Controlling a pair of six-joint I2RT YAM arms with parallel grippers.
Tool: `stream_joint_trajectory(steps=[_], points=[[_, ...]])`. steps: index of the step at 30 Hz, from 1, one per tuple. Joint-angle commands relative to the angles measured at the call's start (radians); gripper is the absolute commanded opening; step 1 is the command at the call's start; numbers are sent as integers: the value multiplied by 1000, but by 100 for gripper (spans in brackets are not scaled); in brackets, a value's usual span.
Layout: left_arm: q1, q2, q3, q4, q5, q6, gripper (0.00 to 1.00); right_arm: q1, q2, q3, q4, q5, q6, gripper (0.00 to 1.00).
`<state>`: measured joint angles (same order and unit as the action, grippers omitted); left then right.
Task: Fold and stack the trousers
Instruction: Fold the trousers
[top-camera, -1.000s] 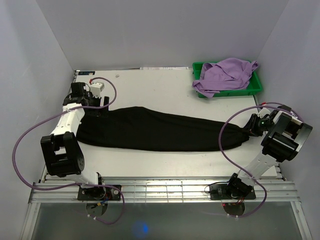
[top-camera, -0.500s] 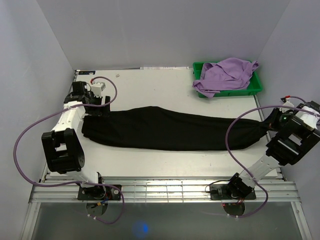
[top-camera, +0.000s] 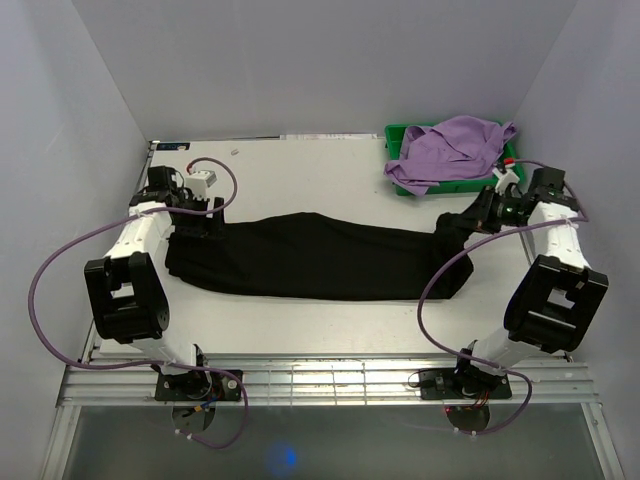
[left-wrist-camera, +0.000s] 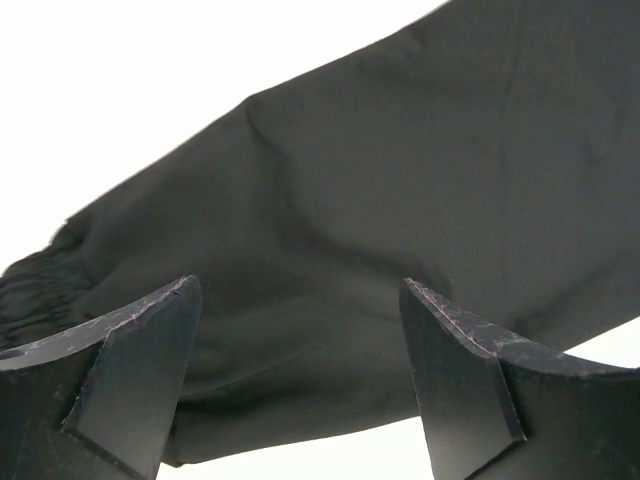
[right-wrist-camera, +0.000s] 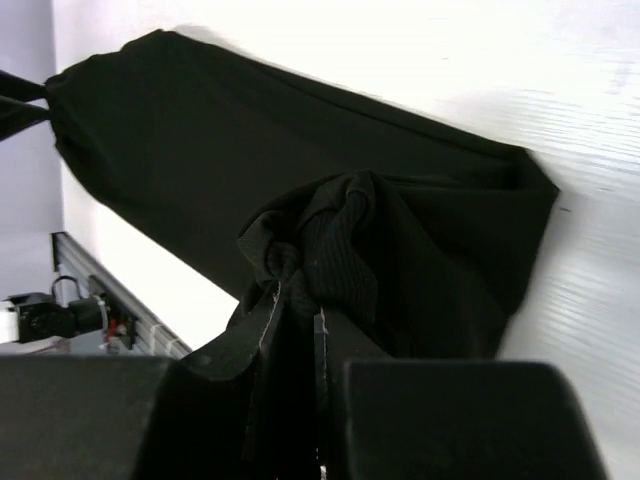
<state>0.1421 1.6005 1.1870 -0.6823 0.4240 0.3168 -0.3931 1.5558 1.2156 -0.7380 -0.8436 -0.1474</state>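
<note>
The black trousers (top-camera: 310, 260) lie lengthwise across the table, from the left arm to the right arm. My left gripper (top-camera: 197, 217) hovers over their left end; in the left wrist view it (left-wrist-camera: 298, 290) is open, with black cloth (left-wrist-camera: 400, 180) below and between the fingers (left-wrist-camera: 130, 370). My right gripper (top-camera: 482, 214) is shut on the trousers' right end and holds it lifted, bunched toward the back right. In the right wrist view the gripper (right-wrist-camera: 298, 302) pinches a ribbed cuff (right-wrist-camera: 335, 250), and the rest of the leg (right-wrist-camera: 200, 150) stretches away over the table.
A green tray (top-camera: 517, 172) at the back right holds a lilac purple garment (top-camera: 450, 150), just behind my right gripper. Purple cables loop from both arms. The walls stand close on the left and right.
My right gripper has swung from the table's far right edge back and leftward, carrying the trousers' right end with it and shortening the spread cloth. The left gripper has barely moved.
</note>
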Motion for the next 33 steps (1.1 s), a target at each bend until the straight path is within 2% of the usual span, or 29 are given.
stream_joint_trajectory(steps=[1,7,12,16,25,31,33], points=[[1,6,16,-40,58,13,90,95,-23,-47,167,-26,208,8],[-1,-5,-20,-45,56,-2,91,229,-20,-105,295,50,331,8],[-7,-20,-69,30,-57,-90,91,341,-69,-140,371,257,466,8],[-25,-34,-104,73,-116,-122,91,498,-85,-149,417,397,511,8],[-75,-14,-158,119,-206,-146,91,698,12,-102,384,658,531,8],[-102,-4,-191,147,-234,-188,91,825,79,-32,382,762,561,8],[-111,-2,-201,150,-234,-193,91,833,85,-22,379,768,565,8]])
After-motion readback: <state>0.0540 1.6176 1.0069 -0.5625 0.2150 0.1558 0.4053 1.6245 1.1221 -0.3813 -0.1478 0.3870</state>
